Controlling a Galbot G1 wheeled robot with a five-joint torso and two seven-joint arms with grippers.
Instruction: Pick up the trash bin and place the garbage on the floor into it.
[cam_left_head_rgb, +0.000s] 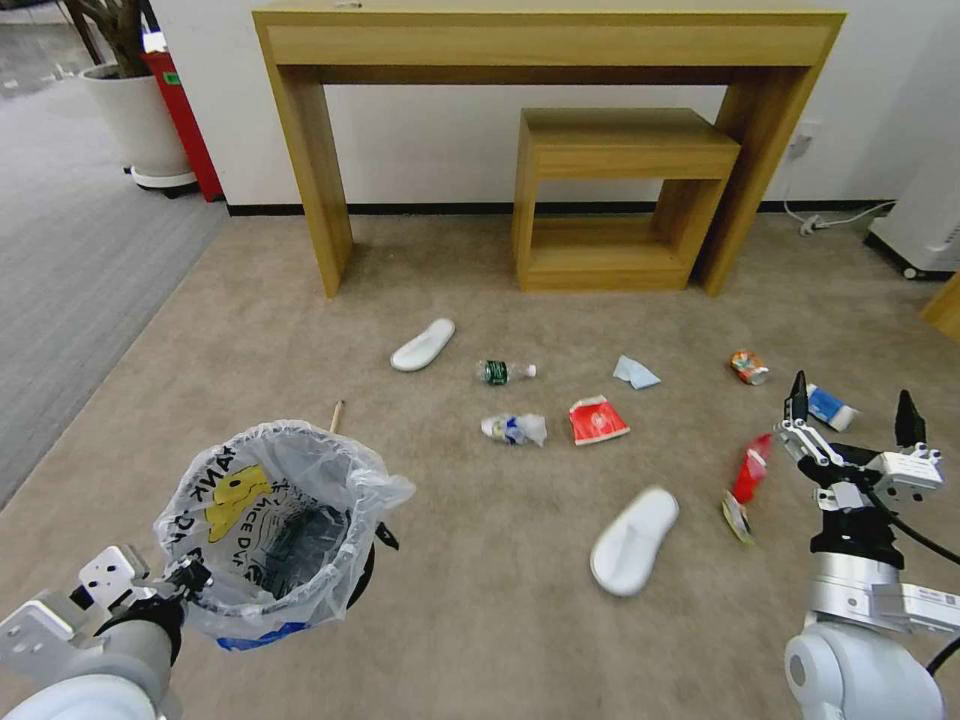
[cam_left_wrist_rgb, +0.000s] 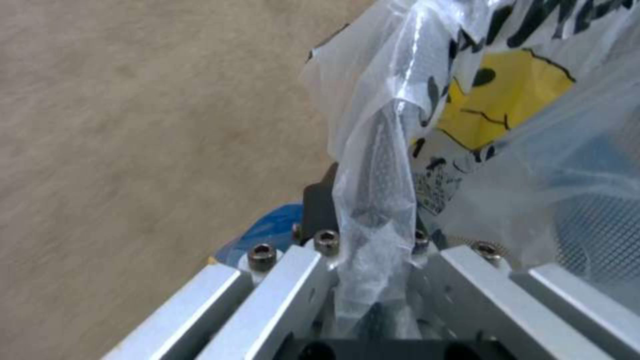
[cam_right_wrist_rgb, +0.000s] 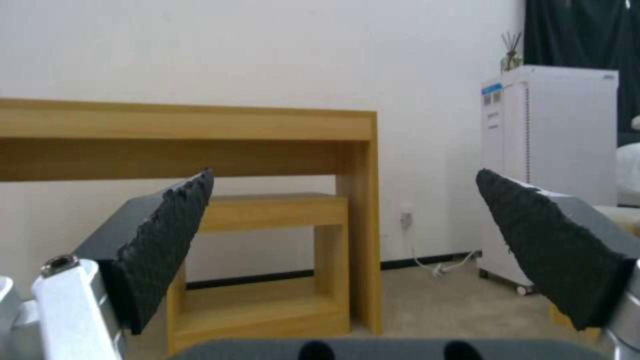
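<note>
My left gripper is low at my left side, its fingers clamped on the rim of the trash bin, pinching the crinkly printed liner bag along with it. The bin hangs upright from that grip above the tan carpet, its mouth open to my head camera.

My right gripper is raised at my right, fingers wide apart with nothing between them, pointing toward the wooden console table and the small wooden stool tucked under it.

The garbage lies spread on the carpet ahead of me. One white slipper sits nearer the table, another slipper closer to me. Between them I see a bottle with a green label, a second, crushed bottle, a red wrapper and a pale-blue tissue. Farther right are an orange can, a blue-white box and a red packet just beside my right gripper. A wooden stick pokes out behind the bin.
</note>
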